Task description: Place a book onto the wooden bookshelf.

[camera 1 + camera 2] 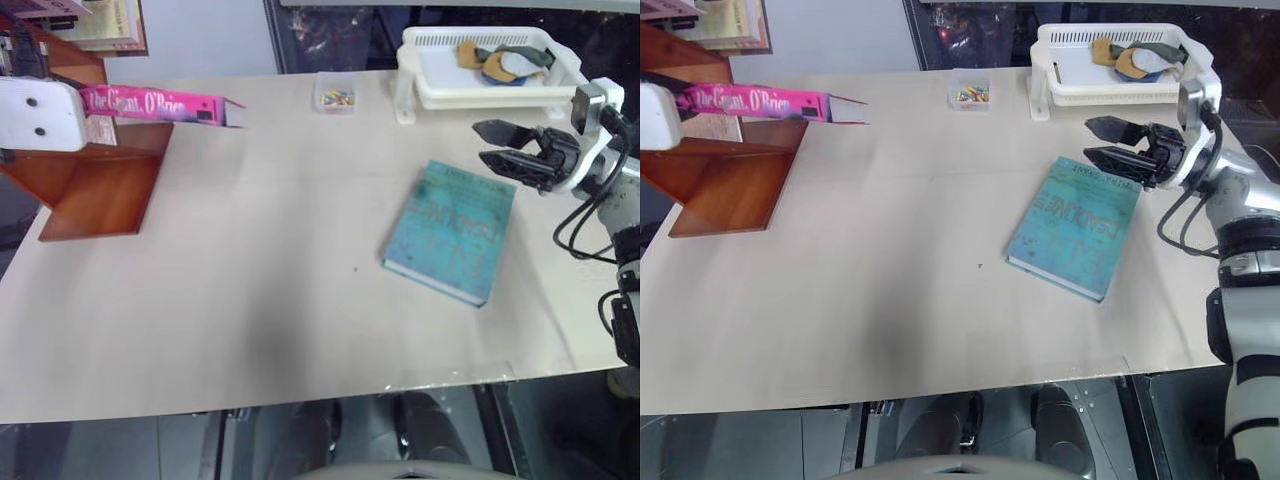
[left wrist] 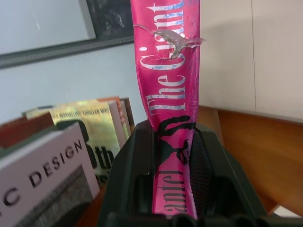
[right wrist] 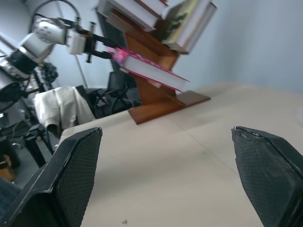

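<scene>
We see the left pincer [image 2: 177, 189] clamped on the spine of the pink book [image 1: 160, 105], holding it roughly level in the air, above the table [image 1: 250, 300] and against the left-hand bookshelf [image 1: 95, 190]. The book's free end juts out past the shelf toward the table's middle. Other books [image 2: 57, 161] lie flat in the shelf above it. Our right pincer [image 1: 1105, 140] hangs with its fingers wide apart and nothing between them, well above a teal book [image 1: 1075, 225] lying flat on the table. A white basket [image 1: 490, 70] sits at the far edge, a small clear box [image 1: 335, 95] near it.
</scene>
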Robot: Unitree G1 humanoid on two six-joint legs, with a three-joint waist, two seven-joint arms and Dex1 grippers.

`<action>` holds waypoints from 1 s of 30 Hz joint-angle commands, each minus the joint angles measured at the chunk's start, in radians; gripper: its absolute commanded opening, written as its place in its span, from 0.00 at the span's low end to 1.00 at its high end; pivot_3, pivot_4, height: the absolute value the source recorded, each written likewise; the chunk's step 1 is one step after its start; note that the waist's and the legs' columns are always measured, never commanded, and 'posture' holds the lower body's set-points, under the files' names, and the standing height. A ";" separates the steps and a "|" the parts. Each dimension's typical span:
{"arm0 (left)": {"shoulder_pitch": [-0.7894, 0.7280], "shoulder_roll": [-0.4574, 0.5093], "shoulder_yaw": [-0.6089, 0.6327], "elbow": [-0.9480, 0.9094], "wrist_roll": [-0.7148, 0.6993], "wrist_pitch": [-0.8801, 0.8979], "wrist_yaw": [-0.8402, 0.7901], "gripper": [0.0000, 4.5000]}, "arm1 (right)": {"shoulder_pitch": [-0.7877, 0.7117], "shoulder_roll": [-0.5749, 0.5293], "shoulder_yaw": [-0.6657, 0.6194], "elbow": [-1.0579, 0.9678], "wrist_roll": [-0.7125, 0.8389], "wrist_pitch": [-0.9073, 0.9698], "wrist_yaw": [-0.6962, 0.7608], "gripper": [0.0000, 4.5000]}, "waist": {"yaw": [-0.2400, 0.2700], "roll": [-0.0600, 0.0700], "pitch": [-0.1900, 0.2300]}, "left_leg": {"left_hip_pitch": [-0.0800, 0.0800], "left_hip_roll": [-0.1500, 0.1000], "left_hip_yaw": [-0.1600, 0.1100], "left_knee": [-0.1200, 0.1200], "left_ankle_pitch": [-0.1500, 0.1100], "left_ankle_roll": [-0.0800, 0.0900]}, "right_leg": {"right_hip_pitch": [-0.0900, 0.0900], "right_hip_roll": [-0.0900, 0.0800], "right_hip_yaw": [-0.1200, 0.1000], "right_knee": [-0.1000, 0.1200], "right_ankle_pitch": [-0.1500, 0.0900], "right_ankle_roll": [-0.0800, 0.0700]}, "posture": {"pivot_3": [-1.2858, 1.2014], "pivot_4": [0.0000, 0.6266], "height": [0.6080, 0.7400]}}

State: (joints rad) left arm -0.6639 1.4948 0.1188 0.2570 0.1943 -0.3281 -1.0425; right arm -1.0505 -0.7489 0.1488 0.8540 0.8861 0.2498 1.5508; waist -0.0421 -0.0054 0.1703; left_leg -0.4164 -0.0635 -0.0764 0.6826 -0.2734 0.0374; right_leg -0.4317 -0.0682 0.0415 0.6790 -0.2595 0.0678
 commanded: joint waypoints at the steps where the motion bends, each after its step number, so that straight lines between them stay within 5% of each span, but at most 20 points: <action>1: 0.003 0.044 0.059 0.021 -0.010 -0.017 0.026 0.23 | -0.037 -0.027 -0.004 -0.033 0.038 -0.036 0.064 1.00 | 0.000 0.000 0.000 | 0.000 0.000 0.000 0.000 0.000 0.000 | 0.000 0.000 0.000 0.000 0.000 0.000 | 0.52 0.24 1.00; 13: 0.021 0.053 0.083 0.120 -0.054 -0.060 0.051 0.23 | -0.020 -0.061 0.004 0.020 0.035 -0.064 0.064 1.00 | 0.000 0.000 0.000 | 0.000 0.000 0.000 0.000 0.000 0.000 | 0.000 -0.001 0.000 0.000 0.000 0.000 | 0.52 0.24 1.00; 30: -0.069 0.051 0.053 0.506 -0.106 -0.265 0.086 0.23 | -0.004 -0.081 -0.011 0.062 0.025 -0.094 0.064 1.00 | -0.001 0.000 0.000 | 0.000 0.000 0.001 0.000 0.000 0.000 | 0.000 -0.001 0.000 0.001 0.000 0.000 | 0.52 0.24 1.00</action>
State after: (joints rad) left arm -0.7026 1.5183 0.1503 0.7355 0.0888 -0.5650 -0.9805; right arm -1.0489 -0.8116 0.1615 0.9229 0.9047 0.1798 1.5525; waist -0.0433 -0.0052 0.1704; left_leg -0.4163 -0.0638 -0.0758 0.6828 -0.2734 0.0375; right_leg -0.4318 -0.0689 0.0413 0.6796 -0.2595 0.0678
